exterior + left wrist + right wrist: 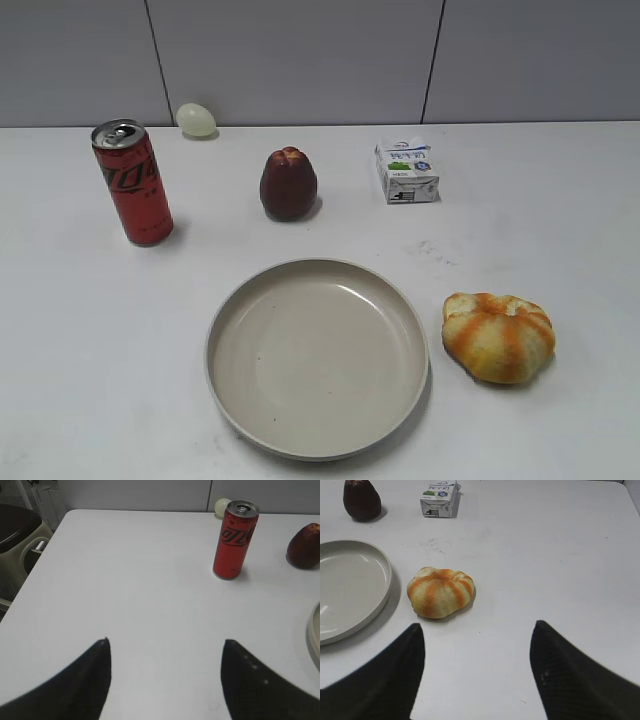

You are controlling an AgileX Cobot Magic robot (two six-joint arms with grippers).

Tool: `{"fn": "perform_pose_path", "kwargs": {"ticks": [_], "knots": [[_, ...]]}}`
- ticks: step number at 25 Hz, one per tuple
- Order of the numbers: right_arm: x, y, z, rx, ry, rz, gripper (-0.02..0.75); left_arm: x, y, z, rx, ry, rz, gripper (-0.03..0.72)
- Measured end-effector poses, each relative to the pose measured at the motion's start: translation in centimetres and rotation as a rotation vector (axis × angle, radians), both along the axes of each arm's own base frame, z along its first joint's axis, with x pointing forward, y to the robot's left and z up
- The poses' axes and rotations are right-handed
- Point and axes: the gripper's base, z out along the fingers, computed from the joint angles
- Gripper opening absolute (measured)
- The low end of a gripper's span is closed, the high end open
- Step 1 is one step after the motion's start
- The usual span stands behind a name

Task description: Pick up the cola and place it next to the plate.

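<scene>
**Cola can upright at back left, both hands apart and empty**

Left hand [165, 680]: 2 dark fingers spread wide, nothing between them, high over the white counter [560, 200]. Right hand [477, 672]: fingers also apart, empty. Nearest in the exterior view: the large round shallow beige plate [400, 300], empty, front centre. Just right of it, apart from the rim, a ribbed orange-and-cream pumpkin-shaped bun [499, 336]. Farther back, the tall slim red cola can with silver top [133, 182] stands upright at the left, well apart from the plate. Dark red apple-like fruit [288, 184] mid-back, small white-and-blue carton [406, 170] to its right. Pale egg-shaped object [196, 119] by the wall behind the can.
</scene>
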Motion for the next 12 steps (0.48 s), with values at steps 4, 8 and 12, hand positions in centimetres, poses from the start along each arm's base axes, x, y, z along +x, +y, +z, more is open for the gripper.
{"fn": "perform_pose_path", "kwargs": {"ticks": [4,8,12], "knots": [[0.0,0.0,0.0,-0.001,0.0,0.0,0.531,0.0,0.0,0.0,0.0,0.0,0.0,0.516],[0.0,0.0,0.0,-0.001,0.0,0.0,0.531,0.0,0.0,0.0,0.0,0.0,0.0,0.516],[0.0,0.0,0.0,-0.001,0.0,0.0,0.531,0.0,0.0,0.0,0.0,0.0,0.0,0.514]]}}
